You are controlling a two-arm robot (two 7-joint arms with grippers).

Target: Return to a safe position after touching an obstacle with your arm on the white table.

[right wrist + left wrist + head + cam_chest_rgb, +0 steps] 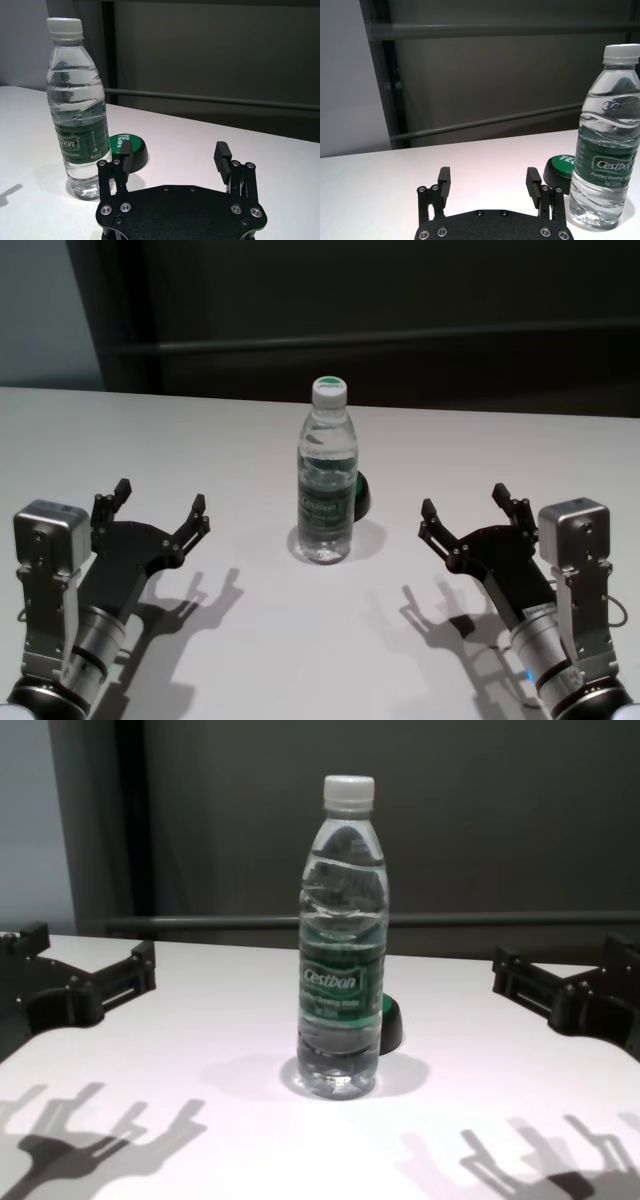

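Note:
The obstacle, a clear water bottle [327, 478] with a white cap and green "Cestbon" label, stands upright in the middle of the white table [150, 430]. It also shows in the left wrist view [605, 145], the right wrist view [79, 112] and the chest view [343, 940]. My left gripper [158, 508] is open and empty, well to the left of the bottle. My right gripper [465, 508] is open and empty, well to its right. Both hover above the table, apart from the bottle.
A small black-and-green dome [362, 496] sits on the table just behind the bottle, to its right; it also shows in the right wrist view [128, 148]. A dark wall with a horizontal rail [400, 338] runs behind the table's far edge.

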